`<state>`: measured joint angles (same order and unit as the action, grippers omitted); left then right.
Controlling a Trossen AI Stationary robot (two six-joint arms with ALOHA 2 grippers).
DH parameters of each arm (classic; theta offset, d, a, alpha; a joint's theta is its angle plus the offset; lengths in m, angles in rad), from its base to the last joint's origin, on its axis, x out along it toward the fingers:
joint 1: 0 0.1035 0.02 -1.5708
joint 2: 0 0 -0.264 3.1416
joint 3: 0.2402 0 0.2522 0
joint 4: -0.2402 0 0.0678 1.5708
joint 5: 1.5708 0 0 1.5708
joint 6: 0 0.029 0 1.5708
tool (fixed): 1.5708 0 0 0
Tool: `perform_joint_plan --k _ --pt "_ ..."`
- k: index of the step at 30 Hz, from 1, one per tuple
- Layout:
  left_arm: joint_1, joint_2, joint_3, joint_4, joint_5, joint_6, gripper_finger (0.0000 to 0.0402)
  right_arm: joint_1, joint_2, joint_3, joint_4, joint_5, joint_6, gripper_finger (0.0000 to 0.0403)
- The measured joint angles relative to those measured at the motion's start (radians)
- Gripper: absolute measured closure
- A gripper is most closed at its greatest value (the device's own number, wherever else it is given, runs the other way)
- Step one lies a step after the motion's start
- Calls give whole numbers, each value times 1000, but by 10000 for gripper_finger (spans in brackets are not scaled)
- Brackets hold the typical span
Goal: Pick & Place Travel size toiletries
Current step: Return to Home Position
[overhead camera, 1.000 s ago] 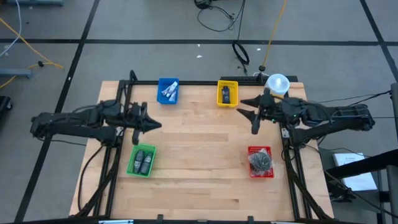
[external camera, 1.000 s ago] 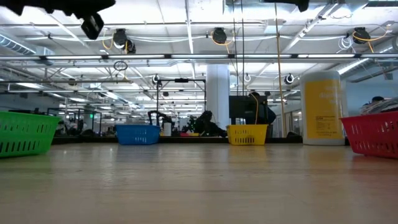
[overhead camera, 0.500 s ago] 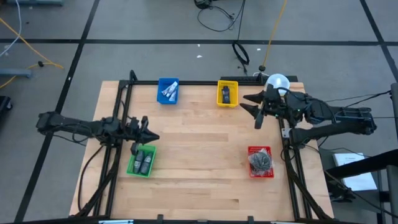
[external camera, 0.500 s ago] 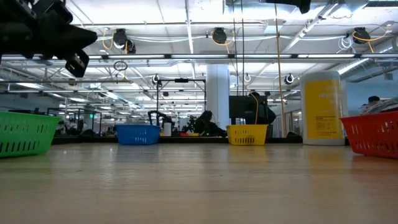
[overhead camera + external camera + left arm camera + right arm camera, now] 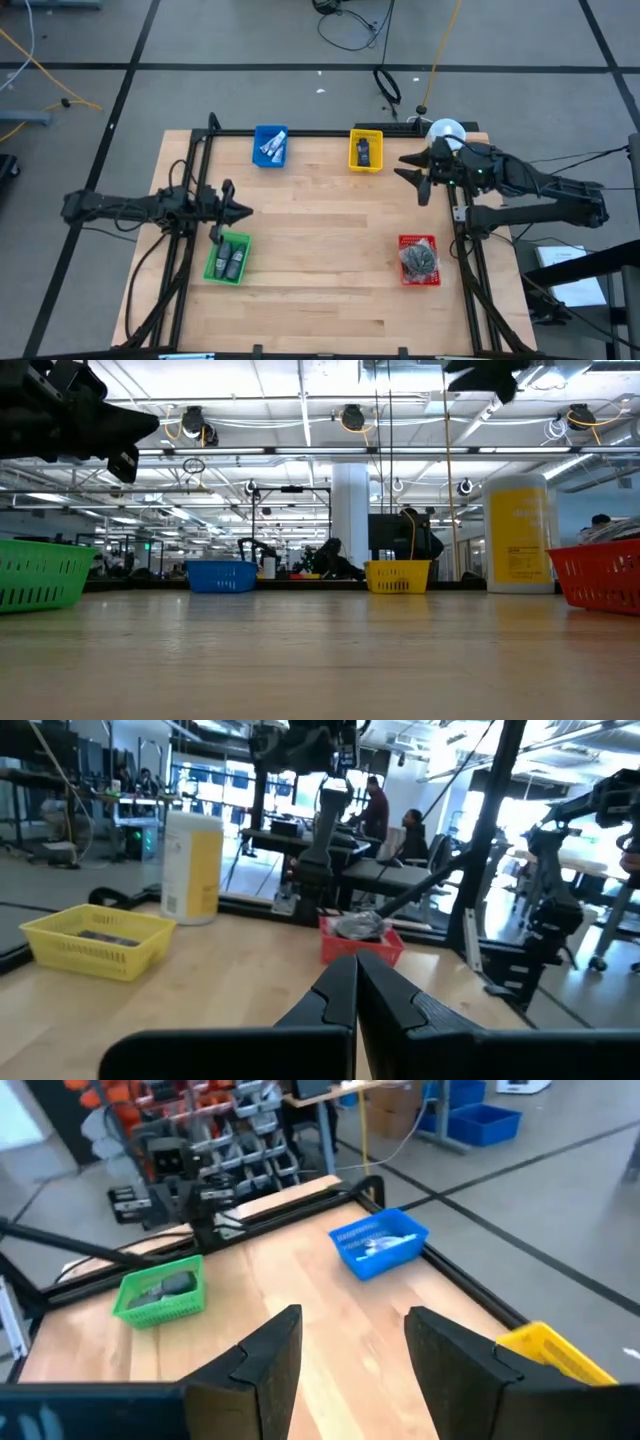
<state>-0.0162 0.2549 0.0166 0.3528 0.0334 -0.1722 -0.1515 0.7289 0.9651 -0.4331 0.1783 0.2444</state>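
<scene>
OK, you've got both arms hanging above the table, neither holding anything.

Left gripper is over the table's left side, just beside the green basket on its far side, pointing toward the middle. Its fingers are pressed together, and in its wrist view the tips meet with no gap.

Right gripper is near the back right corner, between the yellow basket and the big yellow bottle. Its fingers are spread, and its wrist view shows wood through the gap.

Toiletries, as you see them from above:
- White tubes with blue marks lie in the blue basket, back left.
- One small dark item lies in the yellow basket, at the back, right of centre.
- Two dark bottles lie side by side in the green basket, front left.
- A grey heap fills the red basket, front right. You can't tell its single pieces apart.

In the low view all four baskets stand on the wood. The bottle is upright well behind the red basket. The arms show only at the top edge, well off the surface.

The left wrist view catches two people in the room beyond the red basket.
</scene>
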Motion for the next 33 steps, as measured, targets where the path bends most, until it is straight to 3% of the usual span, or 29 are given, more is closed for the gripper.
perform_joint_plan --k 9,18,25,33 --pt "17 -8 0 -5 19 9 395 -15 -344 -403 303 0 133 232" --pt "17 -8 0 1 18 13 390 -15 -512 -758 588 -47 258 232" --pt "17 -8 0 24 18 -8 399 -15 -602 -915 790 -173 318 232" --pt "16 -7 0 19 18 -39 381 -17 -645 -942 742 -186 294 232"
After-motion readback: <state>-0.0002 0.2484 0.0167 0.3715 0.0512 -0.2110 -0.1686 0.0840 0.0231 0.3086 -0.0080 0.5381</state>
